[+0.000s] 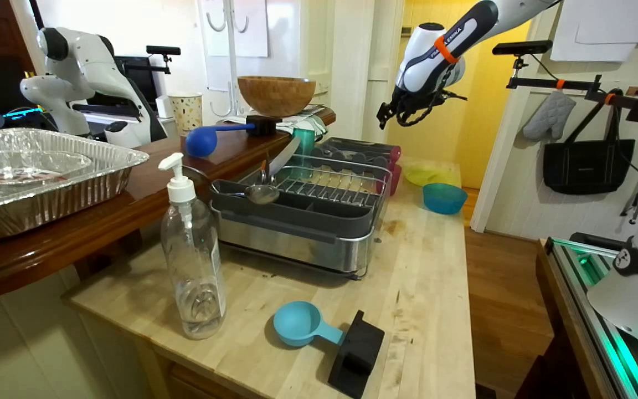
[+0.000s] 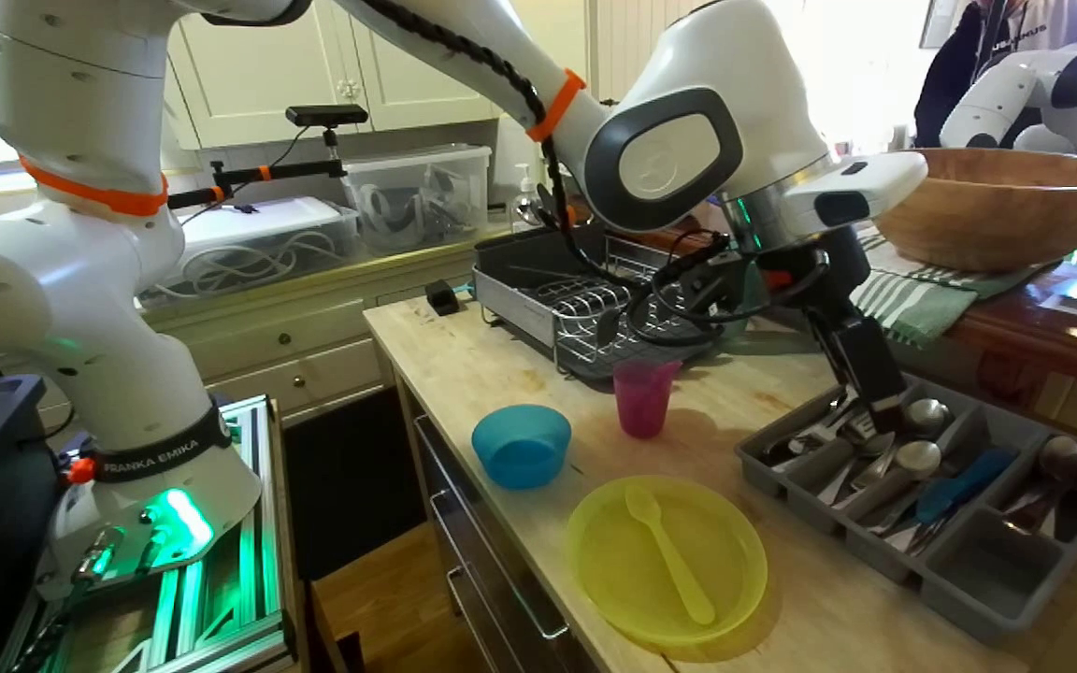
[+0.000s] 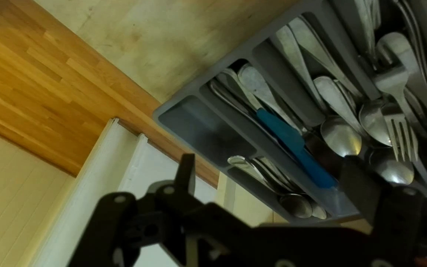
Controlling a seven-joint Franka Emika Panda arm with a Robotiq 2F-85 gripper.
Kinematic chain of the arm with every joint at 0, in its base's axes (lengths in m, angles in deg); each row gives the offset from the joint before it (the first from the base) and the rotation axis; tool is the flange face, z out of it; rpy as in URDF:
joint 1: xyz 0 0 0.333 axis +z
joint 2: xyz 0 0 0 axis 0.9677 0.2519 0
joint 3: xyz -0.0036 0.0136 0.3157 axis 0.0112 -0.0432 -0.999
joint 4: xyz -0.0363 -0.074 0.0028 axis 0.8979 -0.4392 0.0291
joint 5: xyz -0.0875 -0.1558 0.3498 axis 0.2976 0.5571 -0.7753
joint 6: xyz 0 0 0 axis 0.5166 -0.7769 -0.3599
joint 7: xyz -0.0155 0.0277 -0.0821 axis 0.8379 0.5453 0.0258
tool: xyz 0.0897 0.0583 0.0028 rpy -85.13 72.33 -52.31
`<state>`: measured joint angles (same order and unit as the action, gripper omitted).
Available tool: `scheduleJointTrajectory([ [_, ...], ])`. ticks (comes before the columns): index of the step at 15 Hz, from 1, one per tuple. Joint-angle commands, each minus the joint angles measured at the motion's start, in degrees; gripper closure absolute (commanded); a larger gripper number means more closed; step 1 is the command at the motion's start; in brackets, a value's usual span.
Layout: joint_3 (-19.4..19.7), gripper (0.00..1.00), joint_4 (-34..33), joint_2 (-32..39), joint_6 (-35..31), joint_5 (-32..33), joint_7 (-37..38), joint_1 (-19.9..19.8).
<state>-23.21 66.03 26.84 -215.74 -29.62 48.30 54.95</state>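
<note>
My gripper stands open in the wrist view, its dark fingers wide apart with nothing held between them. Beyond them lies a grey cutlery tray. Its compartments hold metal spoons, a fork and a blue-handled utensil. One end compartment of the tray is bare. In an exterior view the gripper points down over the tray, near a spoon; whether a finger touches the cutlery cannot be made out. Another exterior view has the gripper at the far end of the counter, where the tray is hidden.
On the counter are a yellow plate with a yellow spoon, a blue bowl, a pink cup and a dish rack. A soap bottle and blue scoop stand nearer. A wooden bowl sits on the raised ledge.
</note>
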Motion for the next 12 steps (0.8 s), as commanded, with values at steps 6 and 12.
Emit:
scheduleJointTrajectory([
  [6,1.93,0.00,-6.56,3.91,2.83,-2.32,1.42,1.00],
  [12,1.34,0.00,-13.89,8.43,9.29,-2.65,0.66,0.46],
])
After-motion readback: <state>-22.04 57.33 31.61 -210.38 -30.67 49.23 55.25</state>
